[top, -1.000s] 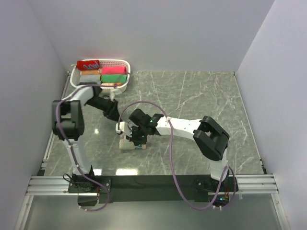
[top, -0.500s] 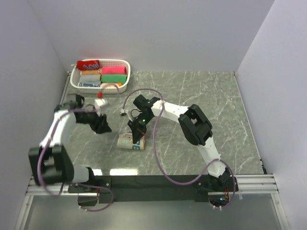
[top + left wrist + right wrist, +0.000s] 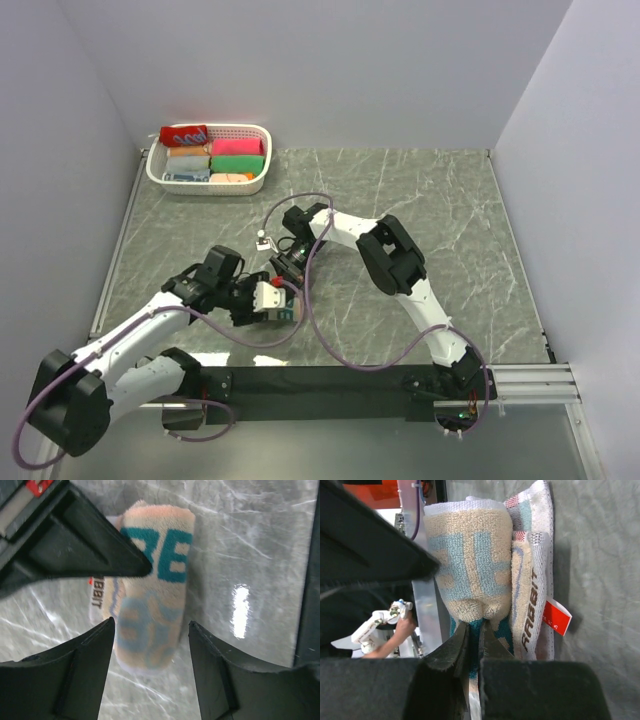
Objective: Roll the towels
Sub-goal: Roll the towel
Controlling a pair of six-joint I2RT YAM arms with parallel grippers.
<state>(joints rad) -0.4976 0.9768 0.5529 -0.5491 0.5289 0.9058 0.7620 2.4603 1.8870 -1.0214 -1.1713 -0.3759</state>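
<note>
A rolled cream towel with teal letters and a red tag lies on the grey marble table in front of the arms. In the right wrist view the roll fills the centre. My right gripper is shut, pinching the roll's end; it also shows in the top view. My left gripper is open at the towel's left side. In the left wrist view its fingers straddle the near end of the roll without touching it. The right gripper's black body lies across the roll's far end.
A white basket with several rolled towels, red, orange, pink and green, stands at the back left by the wall. The right arm's purple cable loops over the table just right of the towel. Grey walls close off both sides.
My left arm has swung from the basket down to the towel's left side, gripper open. My right gripper has stayed on the towel, its arm folding back. The towel has stayed in place.
</note>
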